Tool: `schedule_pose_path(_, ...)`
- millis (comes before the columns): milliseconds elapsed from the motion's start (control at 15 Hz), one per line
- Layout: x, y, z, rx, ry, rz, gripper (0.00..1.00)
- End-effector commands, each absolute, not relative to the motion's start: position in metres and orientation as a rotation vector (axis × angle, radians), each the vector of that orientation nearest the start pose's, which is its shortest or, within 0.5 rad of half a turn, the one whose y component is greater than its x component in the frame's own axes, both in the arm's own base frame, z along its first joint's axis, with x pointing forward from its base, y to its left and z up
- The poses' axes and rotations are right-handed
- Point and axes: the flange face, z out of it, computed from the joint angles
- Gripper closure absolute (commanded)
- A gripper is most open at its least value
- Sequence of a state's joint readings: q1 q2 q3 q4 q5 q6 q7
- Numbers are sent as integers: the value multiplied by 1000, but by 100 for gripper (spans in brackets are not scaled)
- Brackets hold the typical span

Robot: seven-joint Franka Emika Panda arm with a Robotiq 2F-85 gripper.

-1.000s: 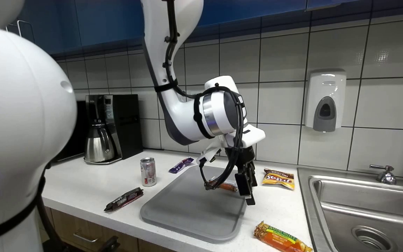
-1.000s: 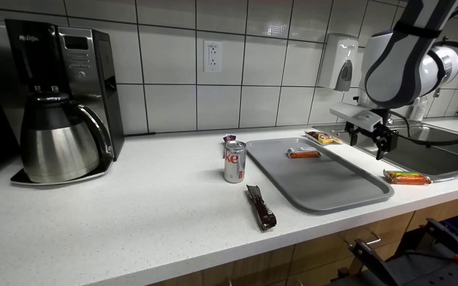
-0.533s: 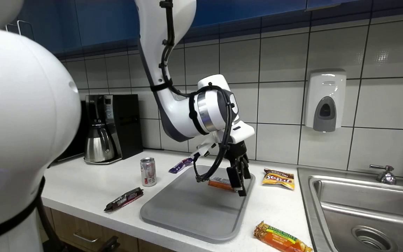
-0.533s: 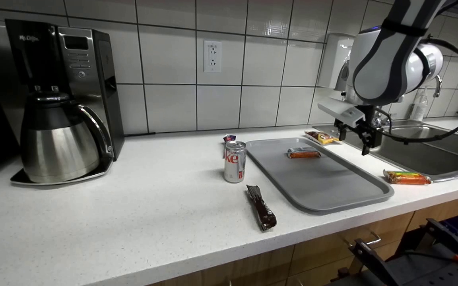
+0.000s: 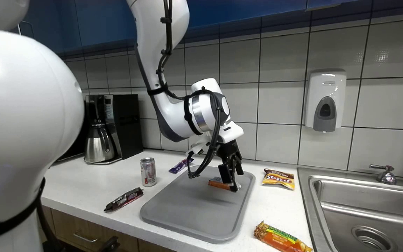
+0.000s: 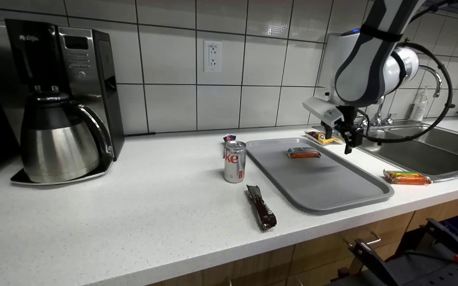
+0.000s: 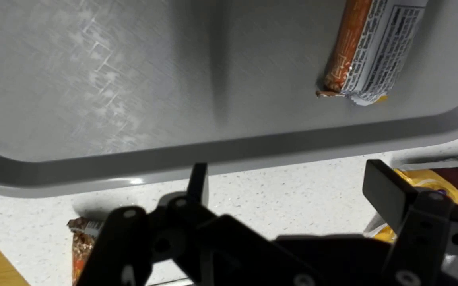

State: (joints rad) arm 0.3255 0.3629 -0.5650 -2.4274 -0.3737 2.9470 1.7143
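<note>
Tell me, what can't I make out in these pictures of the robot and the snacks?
Orange-wrapped bar: in the wrist view, the top edge cuts off one end.
Yellow-and-brown snack bag: in the wrist view, partly behind a gripper finger and cut off by the right edge.
Purple wrapper: in an exterior view, mostly hidden behind the can.
Soap dispenser: in an exterior view, partly hidden behind the arm.

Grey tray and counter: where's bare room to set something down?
Bare: the grey tray between orange bar and front rim; white counter between coffee maker and soda can. Crowded: the tray's back corner toward the sink, with bar, candy bag and open fingers nearby.
</note>
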Motion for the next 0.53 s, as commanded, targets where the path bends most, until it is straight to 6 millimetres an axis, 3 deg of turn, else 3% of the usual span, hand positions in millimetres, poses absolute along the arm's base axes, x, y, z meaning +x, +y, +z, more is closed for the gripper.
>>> schedule_pose_path(0, 512, -98, 191, -2260, 2262, -521, 0)
schedule_pose_path(467, 538, -83, 179, -2236, 2261, -509, 0)
